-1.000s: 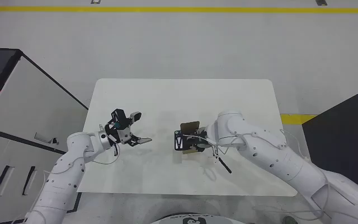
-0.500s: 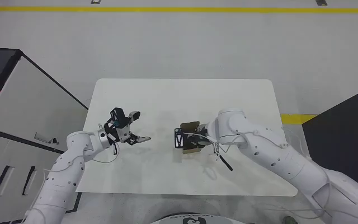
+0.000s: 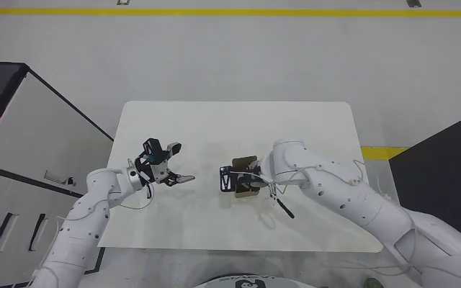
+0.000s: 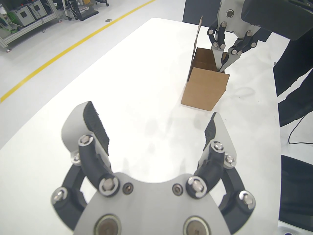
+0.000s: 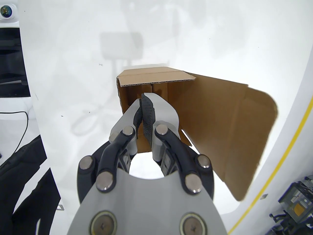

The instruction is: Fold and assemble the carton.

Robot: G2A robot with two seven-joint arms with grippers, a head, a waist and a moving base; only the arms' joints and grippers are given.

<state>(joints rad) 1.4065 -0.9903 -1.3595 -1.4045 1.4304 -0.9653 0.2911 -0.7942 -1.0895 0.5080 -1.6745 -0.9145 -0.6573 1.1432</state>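
I am looking down on a white table (image 3: 238, 129) with rounded corners, sitting on a pale grey floor (image 3: 238, 57). A yellow line (image 3: 230, 12) is running across the floor beyond the table's far edge. In the left wrist view, racks (image 4: 22, 13) of equipment are standing along the far side of the room.

The carton (image 3: 248, 189) is standing at about the middle of the table with its open top facing up. Its faces are showing me plain brown cardboard. One tall flap (image 4: 198, 35) with a rounded corner is sticking up on the side toward the table's far edge, and the top is not yet folded shut.

My right gripper (image 5: 144, 103) is reaching down into the open top. Its ribbed black pads (image 5: 148, 108) are pressing together inside the carton's opening, with no cardboard showing between them. From the left wrist view I am seeing that right gripper come in from above, its closed fingertips dipping into the open top.

My left gripper (image 4: 154, 121) is hovering over bare table well apart from the carton, toward the table's left side. Its jaws are spread wide with nothing between them, and they are pointing at the carton.
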